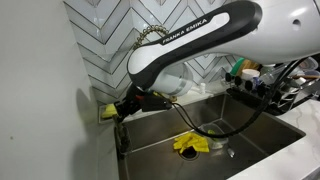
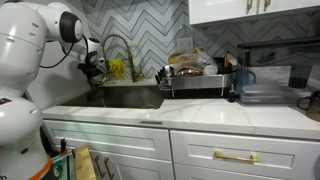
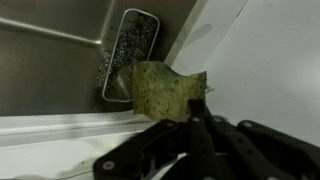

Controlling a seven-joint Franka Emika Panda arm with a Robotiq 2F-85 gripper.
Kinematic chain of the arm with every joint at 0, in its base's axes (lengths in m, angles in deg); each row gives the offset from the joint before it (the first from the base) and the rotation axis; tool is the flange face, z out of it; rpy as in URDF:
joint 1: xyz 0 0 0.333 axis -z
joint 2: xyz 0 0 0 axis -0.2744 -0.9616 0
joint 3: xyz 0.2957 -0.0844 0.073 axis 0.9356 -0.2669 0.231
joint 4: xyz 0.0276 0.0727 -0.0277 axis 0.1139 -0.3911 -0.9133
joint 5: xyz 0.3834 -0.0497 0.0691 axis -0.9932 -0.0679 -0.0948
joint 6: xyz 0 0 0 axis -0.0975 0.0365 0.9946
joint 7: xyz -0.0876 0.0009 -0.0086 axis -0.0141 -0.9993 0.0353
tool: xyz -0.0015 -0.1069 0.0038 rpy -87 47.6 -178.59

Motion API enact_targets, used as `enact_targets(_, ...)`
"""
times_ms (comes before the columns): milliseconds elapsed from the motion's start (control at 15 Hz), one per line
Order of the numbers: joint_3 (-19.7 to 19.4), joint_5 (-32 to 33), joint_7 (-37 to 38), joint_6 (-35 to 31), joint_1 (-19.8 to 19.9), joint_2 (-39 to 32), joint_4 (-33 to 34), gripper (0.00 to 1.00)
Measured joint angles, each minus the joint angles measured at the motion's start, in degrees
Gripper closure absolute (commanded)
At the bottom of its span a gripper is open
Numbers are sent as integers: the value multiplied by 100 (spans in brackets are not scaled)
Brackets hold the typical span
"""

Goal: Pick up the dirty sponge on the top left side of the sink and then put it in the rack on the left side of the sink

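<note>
Olive-green and rough, the sponge hangs just ahead of the claw in the wrist view. The two fingers pinch it at its near edge and meet there with no gap to see, so the claw is clenched on the sponge and carries it in the air. I judge that the grip is at the edge, not the middle, so that the free part can go first into a narrow place.

Just beyond the sponge, partly hidden under its far corner, is the rack. It is a small steel holder with a speckled inside, set against the wall of the sink. The sponge covers only the near end of the rack; whether they touch, I cannot tell. To the right of the claw is the white side wall.

In an exterior view the claw is at the corner of the basin, close to the tiled wall. Well apart from it, low in the basin, lies a yellow cloth.

The pick-up seems done and the placing is left. The claw likely needs to go a little forward and down before it opens; otherwise the sponge may land across the rim.
</note>
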Motion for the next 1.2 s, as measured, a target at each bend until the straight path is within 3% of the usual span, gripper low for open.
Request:
enact_targets(733, 405, -38, -5, -63, 381, -404, 1, 100)
enact_targets(1200, 674, -38, -190, -456, 563, -647, 30, 100)
